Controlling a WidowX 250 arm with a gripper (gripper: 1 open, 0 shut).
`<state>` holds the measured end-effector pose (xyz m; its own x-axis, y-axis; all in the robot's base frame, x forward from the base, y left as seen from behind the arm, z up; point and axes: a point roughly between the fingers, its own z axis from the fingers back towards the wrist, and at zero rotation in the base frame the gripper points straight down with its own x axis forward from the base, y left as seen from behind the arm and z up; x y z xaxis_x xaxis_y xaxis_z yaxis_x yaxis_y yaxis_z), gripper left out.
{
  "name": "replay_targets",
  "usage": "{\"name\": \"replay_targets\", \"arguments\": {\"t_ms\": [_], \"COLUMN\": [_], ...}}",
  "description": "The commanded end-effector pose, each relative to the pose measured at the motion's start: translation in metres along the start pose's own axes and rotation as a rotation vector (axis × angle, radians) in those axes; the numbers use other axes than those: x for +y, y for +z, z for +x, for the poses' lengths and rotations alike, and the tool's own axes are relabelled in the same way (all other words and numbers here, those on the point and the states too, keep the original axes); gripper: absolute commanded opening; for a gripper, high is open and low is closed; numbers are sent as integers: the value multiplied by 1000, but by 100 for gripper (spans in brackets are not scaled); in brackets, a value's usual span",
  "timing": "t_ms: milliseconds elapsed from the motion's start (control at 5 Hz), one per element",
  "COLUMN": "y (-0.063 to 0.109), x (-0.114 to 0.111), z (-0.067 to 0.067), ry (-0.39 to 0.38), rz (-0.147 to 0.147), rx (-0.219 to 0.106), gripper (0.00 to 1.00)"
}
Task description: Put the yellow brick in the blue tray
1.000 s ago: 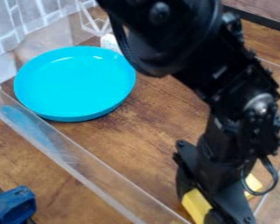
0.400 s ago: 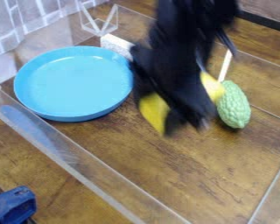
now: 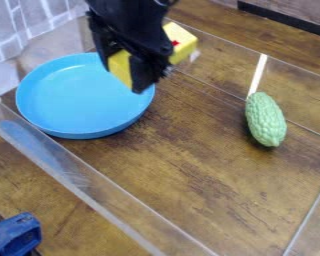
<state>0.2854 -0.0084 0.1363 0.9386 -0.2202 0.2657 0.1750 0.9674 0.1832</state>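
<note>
While hanging over the right rim of the blue tray (image 3: 69,100), black gripper (image 3: 128,68) clenched on the yellow brick (image 3: 121,68), with dark fingers (image 3: 147,72) pressed against its sides. Brick held in the air, above the tray edge, not resting on anything; both ends visible, one on each side of the gripper. A small red mark can be seen on it. Tray itself round, shallow, bright blue, lying on the wooden table (image 3: 190,160) at the left side, nothing seen inside the visible part. Just behind the gripper, the far end of the same brick with a red and white mark on top, partly hidden by the arm. Well apart to the right, green bumpy gourd (image 3: 266,118) lying on the wood, and a thin pale stick (image 3: 258,72) near its upper end. Along the front, clear plastic wall (image 3: 83,180) crossing the view diagonally. Bottom left corner, something blue (image 3: 9,238), cut off by the frame.
</note>
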Motion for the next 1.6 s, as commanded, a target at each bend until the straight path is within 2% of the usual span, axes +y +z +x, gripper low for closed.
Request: {"name": "replay_targets", "arguments": {"t_ms": [0,1000,1200,1400], "y": [-3,-61,-74,-80], "x": [18,39,40,44], "z": [7,6,6,8], "ry": [17,29,19,11], "rz": [10,35,41,47], "rx": [-38,14,22,20], "gripper": [0,0,0,0]}}
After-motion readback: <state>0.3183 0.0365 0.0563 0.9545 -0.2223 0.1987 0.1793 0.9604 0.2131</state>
